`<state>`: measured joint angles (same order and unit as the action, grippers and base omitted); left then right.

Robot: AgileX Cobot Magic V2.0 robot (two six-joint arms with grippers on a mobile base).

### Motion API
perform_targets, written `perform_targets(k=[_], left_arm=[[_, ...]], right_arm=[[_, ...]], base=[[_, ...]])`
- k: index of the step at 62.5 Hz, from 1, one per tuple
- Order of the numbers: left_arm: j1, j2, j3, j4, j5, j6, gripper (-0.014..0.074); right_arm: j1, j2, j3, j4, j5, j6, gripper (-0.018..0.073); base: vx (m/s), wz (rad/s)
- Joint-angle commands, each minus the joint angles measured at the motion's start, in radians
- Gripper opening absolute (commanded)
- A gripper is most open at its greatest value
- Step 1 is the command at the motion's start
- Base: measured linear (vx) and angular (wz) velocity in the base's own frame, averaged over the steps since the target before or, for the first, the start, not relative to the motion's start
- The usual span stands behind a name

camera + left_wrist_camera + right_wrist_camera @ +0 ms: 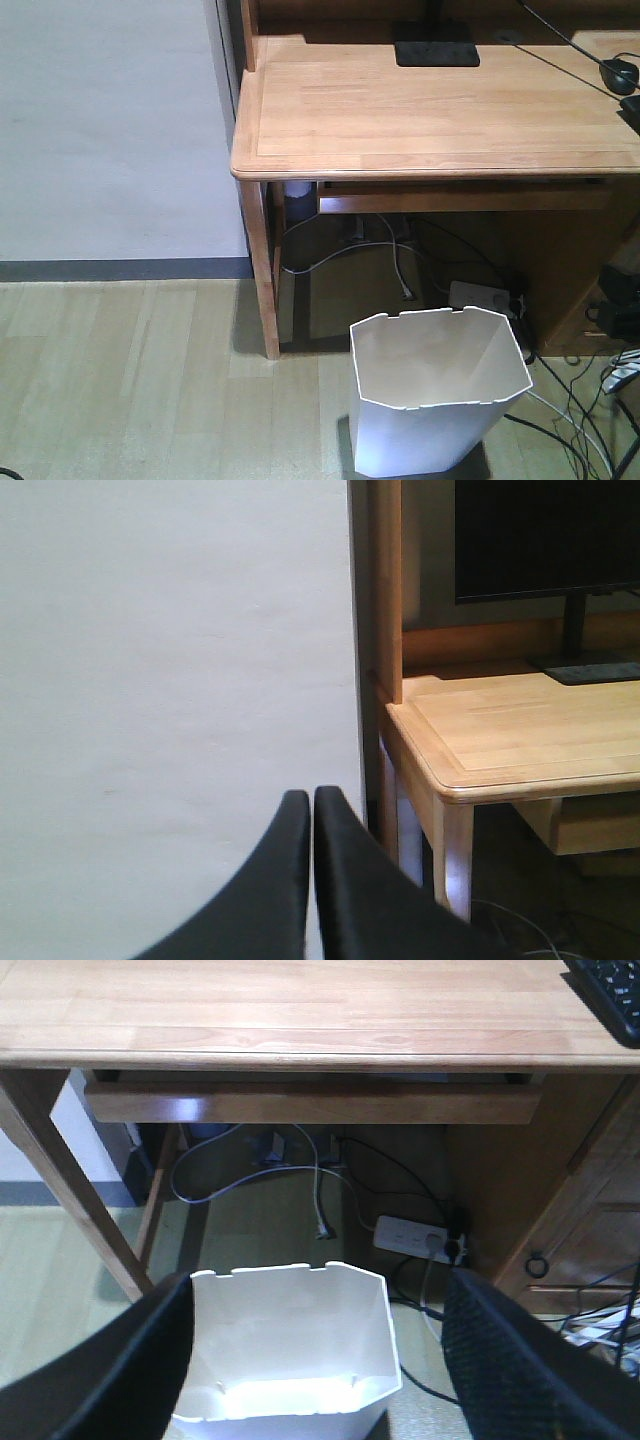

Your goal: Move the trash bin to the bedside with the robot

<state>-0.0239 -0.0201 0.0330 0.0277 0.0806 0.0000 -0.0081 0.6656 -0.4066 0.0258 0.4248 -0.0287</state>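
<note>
White trash bin (420, 432) by the wooden desk (430, 110), right pincer (318, 1290) wide apart above it, left pincer (308, 815) tips together.

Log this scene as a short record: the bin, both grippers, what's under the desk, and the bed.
trash bin: white, upright, nothing visible inside, on the wood floor in front of the desk
left gripper: shut, holding nothing, facing the wall beside the desk
right gripper: open, fingers flank the bin in the wrist view; contact cannot be told
under desk: power strip and loose cables behind the bin
bedside: not in view
</note>
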Motion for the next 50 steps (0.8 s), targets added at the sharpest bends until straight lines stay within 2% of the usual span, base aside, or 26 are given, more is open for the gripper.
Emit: perform_targets(k=[1, 28, 34, 39, 45, 50], left_arm=[[-0.003, -0.007, 0.012, -0.010, -0.074, -0.014, -0.0006], [-0.003, -0.007, 0.012, -0.010, -0.074, -0.014, -0.0006], [-0.003, -0.007, 0.012, -0.010, -0.074, -0.014, -0.0006], [-0.003, -0.007, 0.012, -0.010, -0.074, -0.014, -0.0006], [-0.003, -0.007, 0.012, -0.010, -0.074, -0.014, -0.0006], [-0.003, -0.007, 0.012, -0.010, -0.074, -0.014, -0.0006]], right_arm=[[-0.004, 0.017, -0.060, 0.015, -0.054, 0.012, 0.0512], [-0.008, 0.402, -0.320, 0.031, 0.177, -0.034, 0.0512], [-0.049, 0.496, -0.378, 0.046, 0.240, -0.065, 0.0512], [-0.112, 0.575, -0.423, 0.105, 0.279, -0.112, 0.0512], [-0.179, 0.647, -0.458, 0.207, 0.284, -0.226, 0.0512], [-0.213, 0.712, -0.474, 0.251, 0.280, -0.309, 0.0512]], base=[[0.00, 0.00], [0.00, 0.00], [0.00, 0.00], [0.00, 0.00], [0.00, 0.00], [0.00, 0.00]])
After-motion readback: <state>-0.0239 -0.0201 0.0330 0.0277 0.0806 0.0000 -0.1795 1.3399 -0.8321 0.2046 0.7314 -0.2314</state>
